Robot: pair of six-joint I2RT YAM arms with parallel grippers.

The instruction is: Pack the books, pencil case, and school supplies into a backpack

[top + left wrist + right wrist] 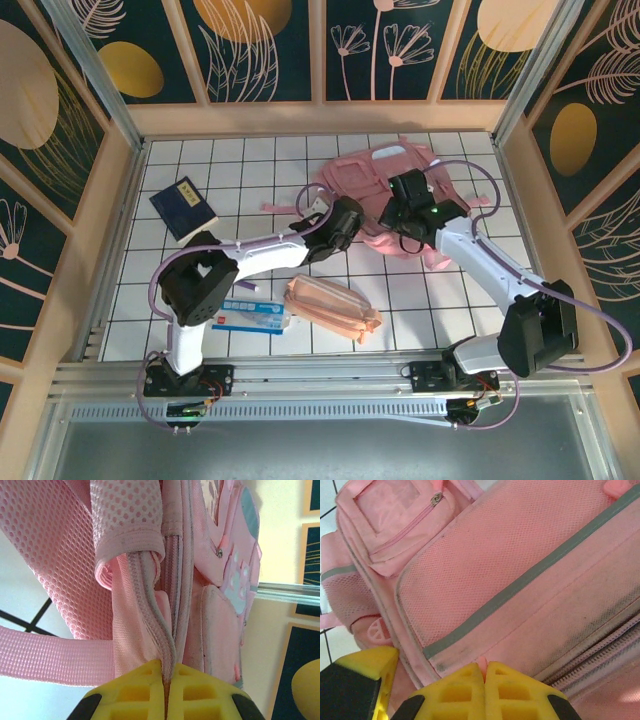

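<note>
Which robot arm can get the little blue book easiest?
Probably left. The book lies on the left arm's side, while the right gripper grips the backpack farther right. The left gripper pinches the backpack too, so it must let go first.

Left gripper (166,672) clamped on backpack (220,610) zipper seam, pink webbing strap (50,655) crossing left
</note>
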